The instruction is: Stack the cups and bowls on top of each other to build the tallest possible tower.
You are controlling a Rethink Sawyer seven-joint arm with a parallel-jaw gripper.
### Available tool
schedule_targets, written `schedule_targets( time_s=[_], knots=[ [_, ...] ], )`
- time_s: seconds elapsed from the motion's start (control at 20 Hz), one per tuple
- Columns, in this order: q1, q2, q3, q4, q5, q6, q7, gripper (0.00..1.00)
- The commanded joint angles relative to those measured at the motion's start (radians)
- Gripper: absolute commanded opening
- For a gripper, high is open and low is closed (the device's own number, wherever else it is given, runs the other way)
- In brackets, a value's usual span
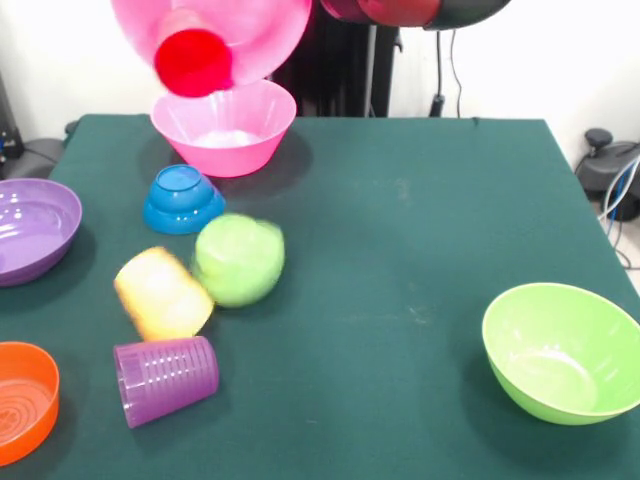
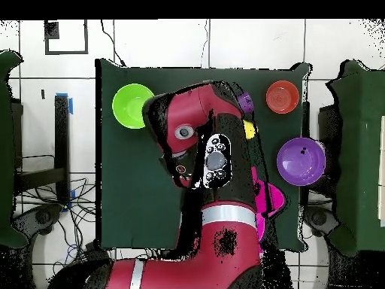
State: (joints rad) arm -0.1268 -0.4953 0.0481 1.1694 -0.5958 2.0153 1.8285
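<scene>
A tilted hot pink bowl (image 1: pixel 215 30) hangs at the top of the front view with the red cup (image 1: pixel 193 62) against its open face. The gripper at the end of the arm (image 2: pixel 203 150) has its fingers clamped on the raised bowl. Directly below the raised pair, the second hot pink bowl (image 1: pixel 225 125) stands upright on the table (image 1: pixel 400 250). Nearer the camera lie the small blue bowl (image 1: pixel 182 199), inverted, then the small green bowl (image 1: pixel 239 259) and yellow-orange cup (image 1: pixel 162 293), both smeared as if rolling, and the purple cup (image 1: pixel 166 379) on its side.

Likely risks: the red cup could slip from the tilted bowl and bounce off the rim below; the loose green bowl and yellow cup could roll farther away.

Well off to the sides sit the wide purple bowl (image 1: pixel 32 230), orange bowl (image 1: pixel 24 400) and lime green bowl (image 1: pixel 562 350). The table is covered in dark green cloth; around it are white floor tiles (image 2: pixel 150 45) and cables (image 2: pixel 45 218).
</scene>
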Motion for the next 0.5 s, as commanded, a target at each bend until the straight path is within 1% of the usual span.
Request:
schedule_targets(
  time_s=[0.05,0.25,0.5],
  knots=[
    [0.009,0.048,0.135,-0.080,-0.168,0.162,-0.361,0.00],
    [0.014,0.068,0.154,-0.111,-0.261,0.212,-0.437,0.00],
    [0.018,0.105,0.163,-0.129,-0.295,0.218,-0.430,0.00]
  ],
)
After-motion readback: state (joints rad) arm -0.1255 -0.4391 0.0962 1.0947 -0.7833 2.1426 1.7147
